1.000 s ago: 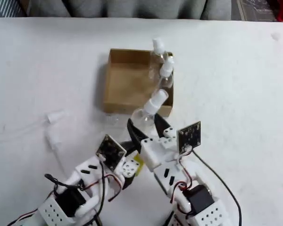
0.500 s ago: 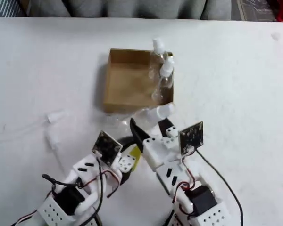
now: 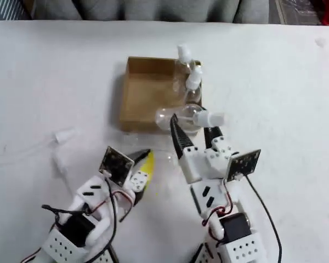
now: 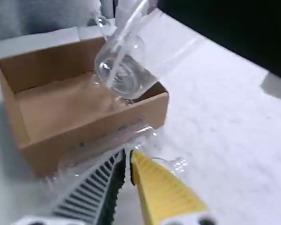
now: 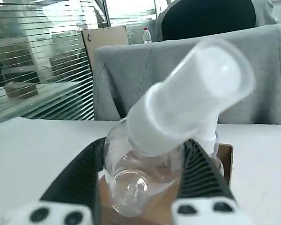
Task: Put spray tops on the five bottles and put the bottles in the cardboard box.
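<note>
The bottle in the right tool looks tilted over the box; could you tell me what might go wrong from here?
1. The bottle lies tilted in the right tool above the cardboard box's near wall; released there, it might catch the rim and roll out.
2. It hangs close to two capped bottles standing in the box, so lowering it could knock them over.
</note>
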`<action>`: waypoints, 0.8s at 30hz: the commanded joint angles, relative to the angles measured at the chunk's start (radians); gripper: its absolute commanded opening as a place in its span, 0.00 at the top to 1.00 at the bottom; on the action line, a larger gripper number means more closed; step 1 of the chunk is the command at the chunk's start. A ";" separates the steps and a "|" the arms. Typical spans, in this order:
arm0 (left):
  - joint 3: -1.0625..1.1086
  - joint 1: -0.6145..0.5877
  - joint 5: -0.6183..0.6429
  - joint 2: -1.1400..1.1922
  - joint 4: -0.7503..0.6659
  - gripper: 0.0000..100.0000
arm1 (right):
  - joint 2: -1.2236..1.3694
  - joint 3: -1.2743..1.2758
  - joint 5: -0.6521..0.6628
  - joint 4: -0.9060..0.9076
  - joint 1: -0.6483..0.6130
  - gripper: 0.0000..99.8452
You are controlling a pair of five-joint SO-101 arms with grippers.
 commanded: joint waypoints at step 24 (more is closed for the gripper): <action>-0.003 -0.234 -0.216 0.002 -0.032 0.97 | 0.524 -0.276 0.158 -0.165 0.073 0.99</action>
